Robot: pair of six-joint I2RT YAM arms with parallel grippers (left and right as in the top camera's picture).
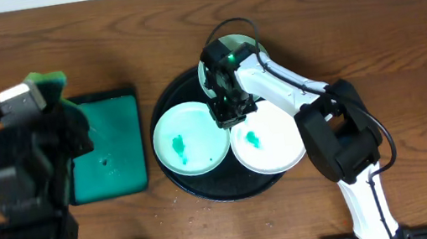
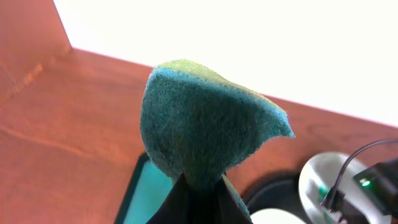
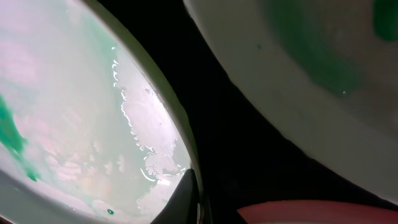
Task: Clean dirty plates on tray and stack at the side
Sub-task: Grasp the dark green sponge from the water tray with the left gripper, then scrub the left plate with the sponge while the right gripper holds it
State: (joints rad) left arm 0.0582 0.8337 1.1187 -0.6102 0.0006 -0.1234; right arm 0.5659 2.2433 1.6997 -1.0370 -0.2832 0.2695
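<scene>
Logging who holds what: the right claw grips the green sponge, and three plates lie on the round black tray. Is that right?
One slip: the green sponge is gripped by the left claw, not the right claw, as the left wrist view shows. Three plates do lie on the round black tray.

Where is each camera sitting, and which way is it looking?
Overhead: above the table, facing straight down at the black tray, its plates, the left arm and the right arm.
Left wrist: on the left arm, facing along the left pincer to the green sponge it pinches, table beyond.
Right wrist: on the right arm, facing down, very close to two plates' rims; one dark fingertip shows.
Shared: overhead and left wrist both see the sponge, green tray and black tray.
</scene>
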